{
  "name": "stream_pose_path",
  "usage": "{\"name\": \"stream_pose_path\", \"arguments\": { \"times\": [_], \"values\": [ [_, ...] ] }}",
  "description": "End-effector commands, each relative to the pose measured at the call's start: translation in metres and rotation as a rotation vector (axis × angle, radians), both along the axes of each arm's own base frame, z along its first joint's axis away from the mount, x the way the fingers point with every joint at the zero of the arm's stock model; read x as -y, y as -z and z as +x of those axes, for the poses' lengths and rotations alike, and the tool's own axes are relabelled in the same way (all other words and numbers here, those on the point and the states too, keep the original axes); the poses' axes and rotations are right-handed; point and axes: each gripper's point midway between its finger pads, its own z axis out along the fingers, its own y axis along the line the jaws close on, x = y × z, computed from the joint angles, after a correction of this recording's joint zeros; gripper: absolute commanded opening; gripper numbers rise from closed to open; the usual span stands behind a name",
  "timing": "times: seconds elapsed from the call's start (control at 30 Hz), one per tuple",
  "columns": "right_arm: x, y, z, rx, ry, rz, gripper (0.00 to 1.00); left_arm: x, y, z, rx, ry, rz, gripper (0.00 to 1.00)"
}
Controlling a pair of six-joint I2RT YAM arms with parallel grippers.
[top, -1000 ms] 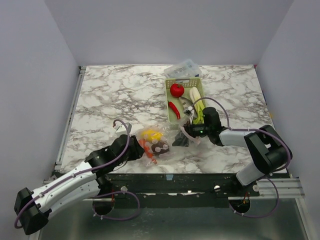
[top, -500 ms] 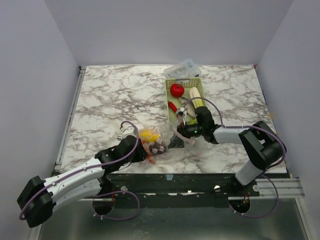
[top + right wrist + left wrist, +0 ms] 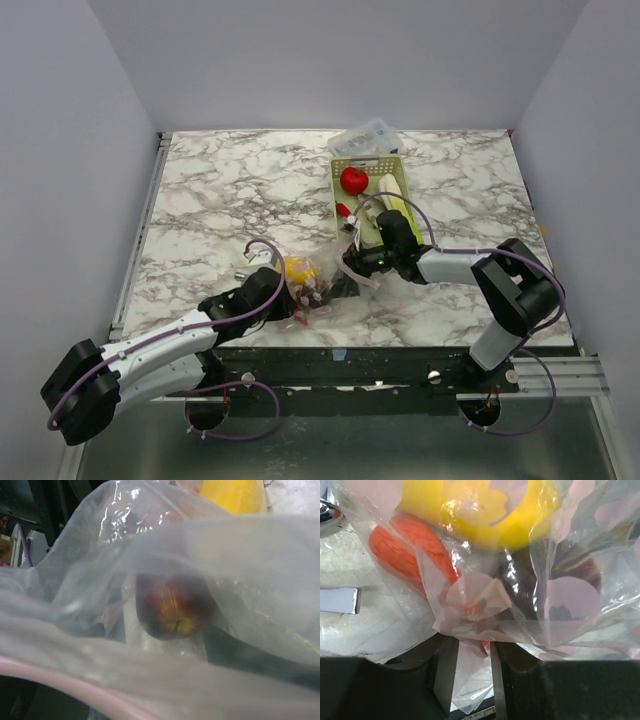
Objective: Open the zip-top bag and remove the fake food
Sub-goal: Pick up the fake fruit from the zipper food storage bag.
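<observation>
The zip-top bag (image 3: 322, 292) lies crumpled near the table's front edge, with a yellow lemon (image 3: 297, 268), an orange carrot (image 3: 405, 550) and a dark red apple (image 3: 172, 605) inside. My left gripper (image 3: 288, 302) is shut on the bag's bottom fold; in the left wrist view, plastic is pinched between its fingers (image 3: 469, 655). My right gripper (image 3: 350, 268) is at the bag's mouth. In the right wrist view it (image 3: 172, 635) looks through the plastic and past the pink zip strip (image 3: 50, 672), and its fingers stand apart on either side of the apple.
A pale green slotted basket (image 3: 336, 165) behind the right gripper holds a red round fruit (image 3: 352, 180), a pale leek (image 3: 392, 195) and a red chili (image 3: 343, 210). A clear rigid box (image 3: 368, 135) stands behind it. The table's front edge is just below the bag.
My right gripper has moved a little left with the bag's mouth. My left arm has pushed right, and the bag has bunched up between the two grippers.
</observation>
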Motion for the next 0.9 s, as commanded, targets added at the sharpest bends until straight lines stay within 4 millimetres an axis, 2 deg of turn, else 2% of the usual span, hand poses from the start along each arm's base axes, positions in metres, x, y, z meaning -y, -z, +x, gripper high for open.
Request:
{"name": "stream_pose_path", "arguments": {
  "times": [0.0, 0.13, 0.7, 0.87],
  "values": [
    [-0.007, 0.008, 0.008, 0.02, 0.015, -0.044, 0.83, 0.009, -0.009, 0.016, 0.051, 0.0, -0.007, 0.31],
    [-0.01, 0.015, 0.015, 0.015, 0.033, -0.084, 0.85, 0.014, -0.006, 0.019, 0.047, 0.015, 0.001, 0.31],
    [-0.016, 0.05, 0.004, 0.045, -0.002, -0.221, 0.88, 0.036, -0.004, 0.025, 0.032, 0.077, -0.025, 0.28],
    [-0.014, 0.053, 0.007, 0.06, 0.002, -0.256, 0.81, 0.032, -0.002, 0.025, 0.032, 0.059, -0.012, 0.26]
  ]
}}
